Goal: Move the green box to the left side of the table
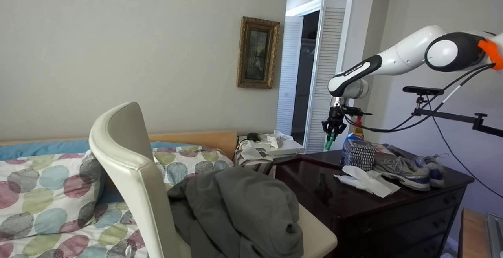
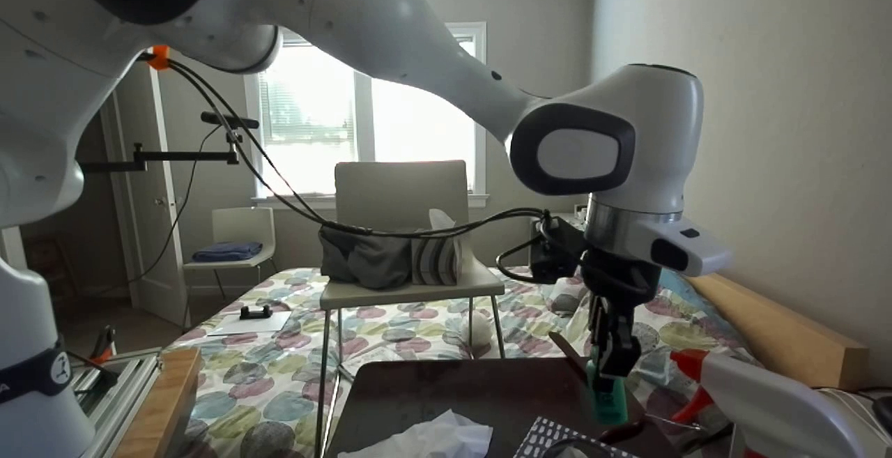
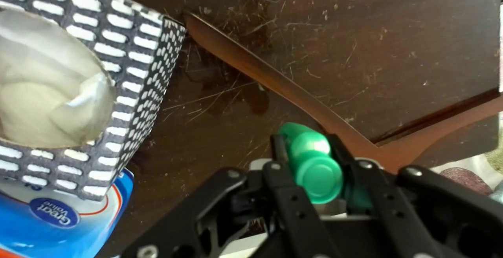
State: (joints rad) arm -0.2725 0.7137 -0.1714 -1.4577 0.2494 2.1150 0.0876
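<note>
My gripper [image 3: 306, 145] is drawn in snug around the green box [image 3: 317, 171], holding it above the table [image 3: 393, 34]: pick-up looks done, the set-down on the left remains. I count one green box, one table, two shoes [image 1: 404, 173]; from the green box in the wrist view, one tissue box [image 3: 127, 77] toward ten o'clock, one spray bottle [image 3: 59, 228] toward nine.

The arm [image 1: 408, 52] reaches out, claw [image 3: 308, 146] pointing down, fingers [image 3: 290, 195] clamped.

I count one green box [image 3: 319, 177] in the gripper [image 3: 307, 145]; near it, one tissue box [image 1: 359, 158], one spray bottle [image 3: 55, 222]; farther off, two shoes [image 1: 401, 171].
</note>
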